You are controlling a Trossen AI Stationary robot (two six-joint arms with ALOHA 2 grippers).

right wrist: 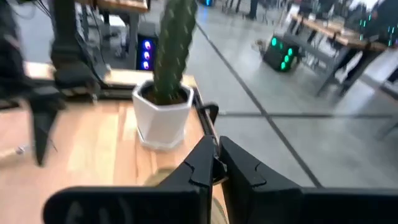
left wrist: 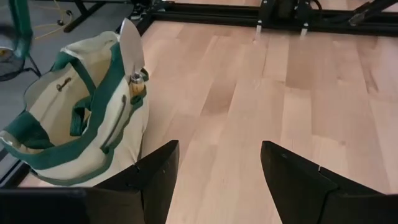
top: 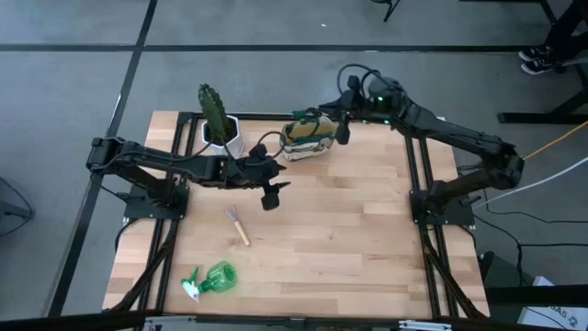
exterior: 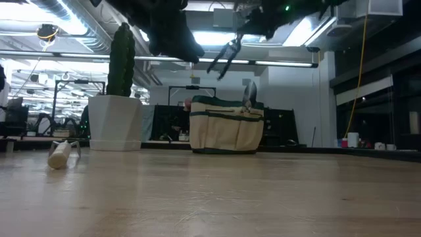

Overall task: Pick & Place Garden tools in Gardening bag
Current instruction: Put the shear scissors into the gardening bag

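Spray bottle (top: 213,279): green, lying on its side near the front edge of the tabletop (top: 349,248), left of middle; clear of both arms.
Rake (top: 237,225): wooden handle, lying flat on the boards beyond the bottle, just in front of the left gripper; in the low view its handle end (exterior: 59,155) rests on the wood at far left.
Open room: the right half of the tabletop is bare wood; nothing stands near the right edge.
Left gripper (top: 270,188): hovers above the boards left of centre, fingers (left wrist: 155,177) spread wide with nothing between them, only planks showing in the gap.
Gardening bag (top: 308,138): cream with green trim, upright near the back edge, beyond and to the right of the left gripper, apart from it.
Trowel (left wrist: 131,46): silver blade stands up out of a bag side pocket.
Right gripper (top: 342,124): above the bag's right end, fingers clamped on the black pruners (exterior: 225,58), which hang tilted over the bag's mouth, not touching it.
Cactus (top: 214,112): in a white hexagonal pot (top: 225,140) at the back edge, just left of the bag.
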